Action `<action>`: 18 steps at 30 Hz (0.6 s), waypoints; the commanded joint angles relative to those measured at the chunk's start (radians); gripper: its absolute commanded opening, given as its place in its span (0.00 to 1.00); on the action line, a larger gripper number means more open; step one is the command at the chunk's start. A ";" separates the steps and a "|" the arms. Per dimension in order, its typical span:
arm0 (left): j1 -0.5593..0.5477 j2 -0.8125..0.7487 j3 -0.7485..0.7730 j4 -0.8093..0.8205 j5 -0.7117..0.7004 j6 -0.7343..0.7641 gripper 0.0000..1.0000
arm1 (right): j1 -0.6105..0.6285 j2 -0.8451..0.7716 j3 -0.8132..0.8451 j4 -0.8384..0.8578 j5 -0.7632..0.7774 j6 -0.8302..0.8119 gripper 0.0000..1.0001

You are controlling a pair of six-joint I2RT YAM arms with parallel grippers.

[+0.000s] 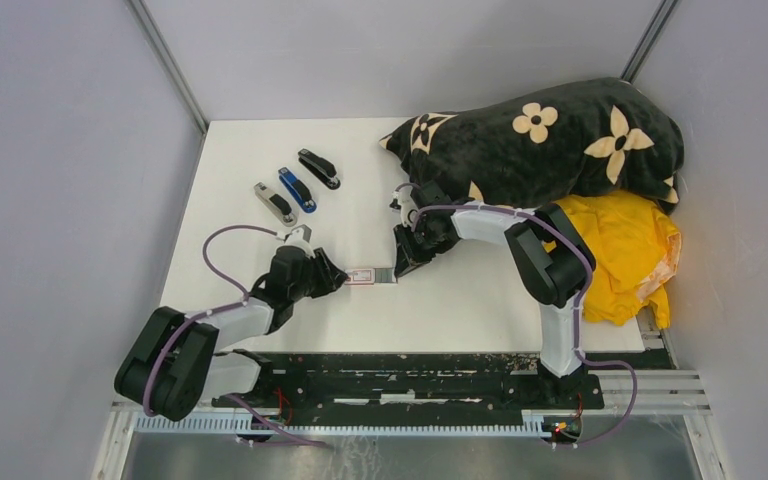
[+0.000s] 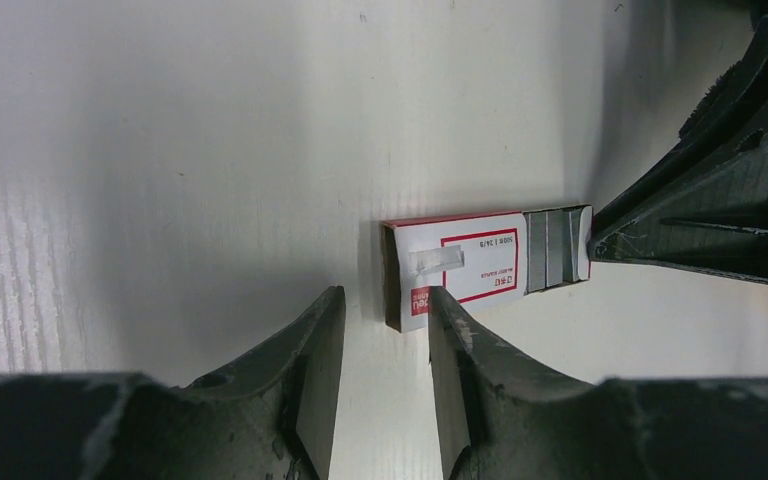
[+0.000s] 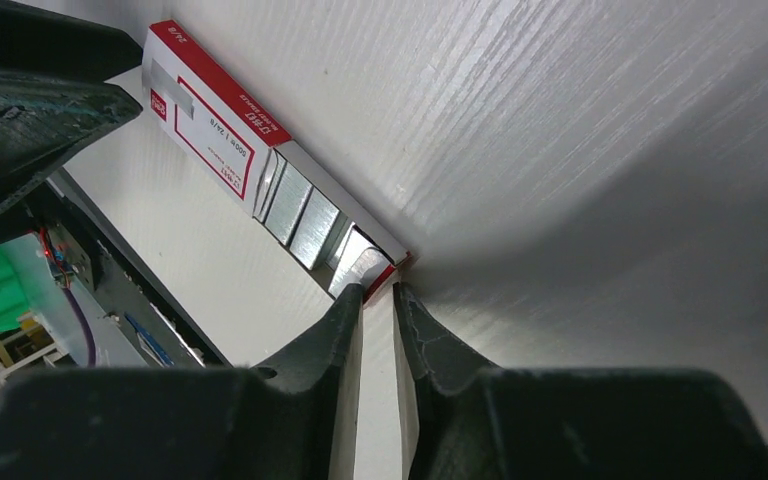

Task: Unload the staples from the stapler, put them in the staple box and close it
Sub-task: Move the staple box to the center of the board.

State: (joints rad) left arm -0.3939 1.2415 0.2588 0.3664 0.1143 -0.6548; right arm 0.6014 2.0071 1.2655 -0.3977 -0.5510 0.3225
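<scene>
While the right gripper (image 3: 375, 290) has its jaws clenched to a thin slit on the end flap of the inner tray (image 3: 340, 195), the left gripper (image 2: 382, 292) holds its jaws apart at the opposite end of the box sleeve (image 2: 460, 265), grasping nothing. The tray sits partway out of the white-and-red sleeve and carries the staples (image 3: 305, 215), grey strips packed side by side, too close to count. On the sleeve "24/6" can be read; the other print is too small. This one box lies on the counter (image 1: 460, 310) between the two arms. Three staplers lie in a row close together at the far left: a silver stapler (image 1: 275, 203), a blue stapler (image 1: 297, 189) and a black stapler (image 1: 319, 168). A flowered black blanket (image 1: 550, 140) and a yellow cloth (image 1: 630, 250) lie at the far right.
</scene>
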 commanded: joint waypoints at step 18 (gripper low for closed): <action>0.003 0.136 0.076 0.009 0.114 0.030 0.31 | -0.001 0.060 0.076 0.010 -0.038 0.037 0.17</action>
State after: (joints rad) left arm -0.3878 1.3418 0.3134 0.3832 0.1898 -0.6540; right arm 0.6003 2.0460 1.3060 -0.4049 -0.5949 0.3546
